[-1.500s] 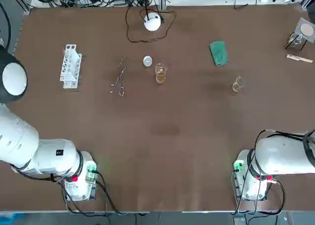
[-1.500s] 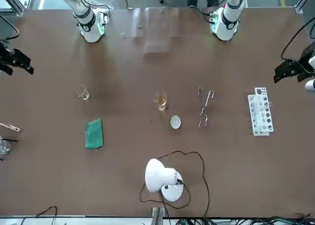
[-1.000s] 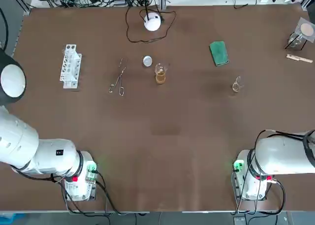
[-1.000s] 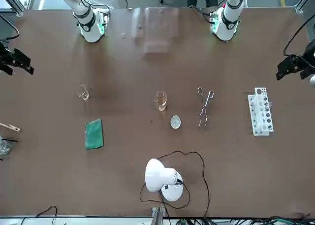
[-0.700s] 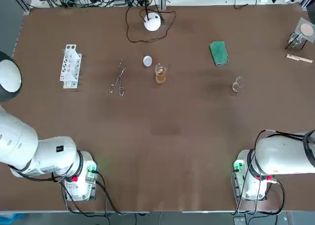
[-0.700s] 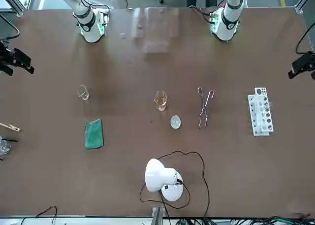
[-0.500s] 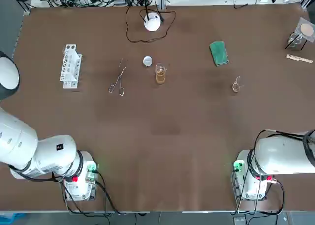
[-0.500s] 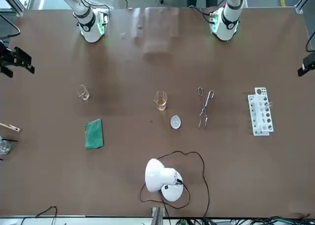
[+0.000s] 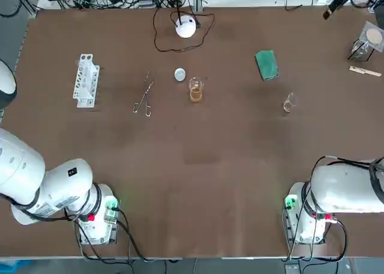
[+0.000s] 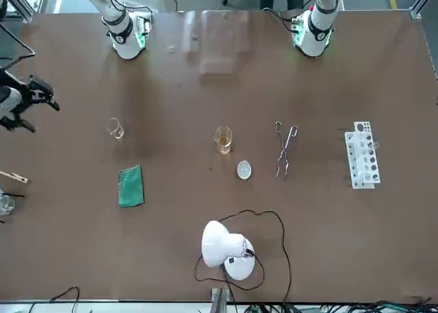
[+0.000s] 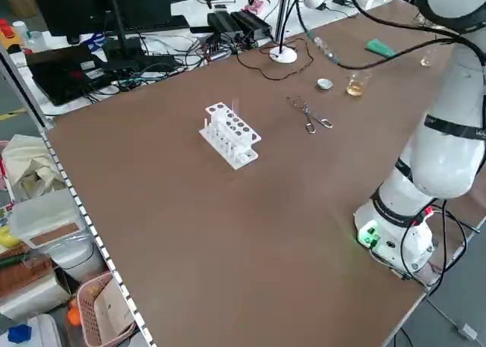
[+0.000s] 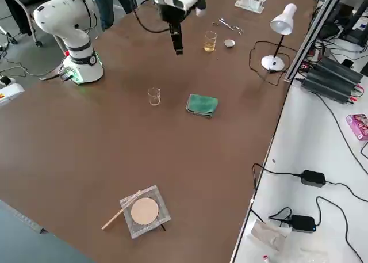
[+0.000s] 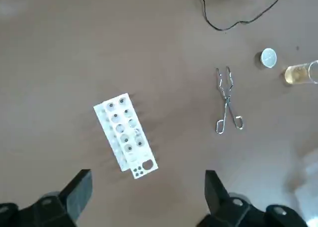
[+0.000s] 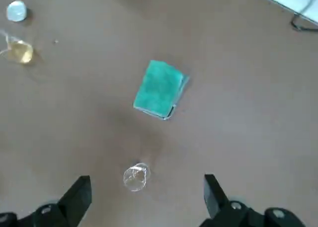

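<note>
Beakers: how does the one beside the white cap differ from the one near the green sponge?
The larger beaker holds amber liquid; the small beaker looks empty. The larger beaker stands mid-table close to the white cap; the small beaker stands alone, apart from the green sponge, roughly under the open right gripper. Both are clear glass and upright.

Table [image 9: 204, 160]: brown top, matt and smooth.
Test-tube rack [image 13: 125, 136]: white plastic, slight sheen.
Tongs [image 13: 227, 108]: bare metal, bright.
Small beaker [image 14: 135, 177]: clear glass, glossy.
Larger beaker [image 9: 195, 90]: clear glass, glossy.
Pad [image 14: 160, 89]: green, cloth-like, matt.
Lamp [image 10: 224, 248]: white plastic, glossy shade.
Stick [image 9: 365, 71]: pale bare wood, matt.
</note>
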Available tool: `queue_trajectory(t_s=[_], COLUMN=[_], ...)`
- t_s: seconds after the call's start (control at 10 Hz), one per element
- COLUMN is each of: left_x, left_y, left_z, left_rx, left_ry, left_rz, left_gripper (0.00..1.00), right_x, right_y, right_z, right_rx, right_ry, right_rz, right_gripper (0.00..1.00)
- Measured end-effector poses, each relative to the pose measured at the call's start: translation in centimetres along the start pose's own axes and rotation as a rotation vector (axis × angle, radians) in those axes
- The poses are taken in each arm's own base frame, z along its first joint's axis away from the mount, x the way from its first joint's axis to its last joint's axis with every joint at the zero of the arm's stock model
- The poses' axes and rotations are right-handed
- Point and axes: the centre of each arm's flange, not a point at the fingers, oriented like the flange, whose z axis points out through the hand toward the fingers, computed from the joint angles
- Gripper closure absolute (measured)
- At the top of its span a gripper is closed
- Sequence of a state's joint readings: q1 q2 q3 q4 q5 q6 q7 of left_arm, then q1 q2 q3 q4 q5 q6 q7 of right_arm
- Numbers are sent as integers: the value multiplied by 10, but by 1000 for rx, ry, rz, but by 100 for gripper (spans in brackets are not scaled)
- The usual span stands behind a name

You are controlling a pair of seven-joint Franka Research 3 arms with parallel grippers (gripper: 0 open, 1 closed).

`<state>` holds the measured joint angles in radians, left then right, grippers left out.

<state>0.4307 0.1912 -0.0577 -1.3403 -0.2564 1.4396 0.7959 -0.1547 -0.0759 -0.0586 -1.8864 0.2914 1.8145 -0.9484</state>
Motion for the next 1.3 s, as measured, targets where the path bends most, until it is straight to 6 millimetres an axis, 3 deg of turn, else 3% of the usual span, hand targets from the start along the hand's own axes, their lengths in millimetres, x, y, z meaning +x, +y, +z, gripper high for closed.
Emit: queue_trajectory(t_s=[0.1, 0.3, 0.5, 0.6, 1.0, 1.2, 1.3], left_x=[-4, -37, -69, -76, -89, -109, -115], left_y=[-13, -63, -120, -139, -186, -211, -219], left_z=[7, 18, 50, 71, 145, 190, 208], left_rx=[-29, -117, -195, -230, -309, -348, -363], left_ry=[15, 123, 248, 302, 507, 572, 597], left_rz=[69, 207, 373, 440, 690, 733, 749], left_gripper=[0, 0, 0, 0, 0, 0, 0], right_x=[-18, -43, -75, -94, -163, -193, -201], right_y=[12, 29, 42, 48, 85, 92, 91], right_z=[17, 49, 100, 126, 224, 272, 285], right_rx=[33, 65, 93, 118, 198, 246, 277], right_ry=[32, 140, 232, 274, 424, 491, 510], right_rz=[-69, -225, -349, -395, -504, -548, -558], right_gripper=[0, 0, 0, 0, 0, 0, 0])
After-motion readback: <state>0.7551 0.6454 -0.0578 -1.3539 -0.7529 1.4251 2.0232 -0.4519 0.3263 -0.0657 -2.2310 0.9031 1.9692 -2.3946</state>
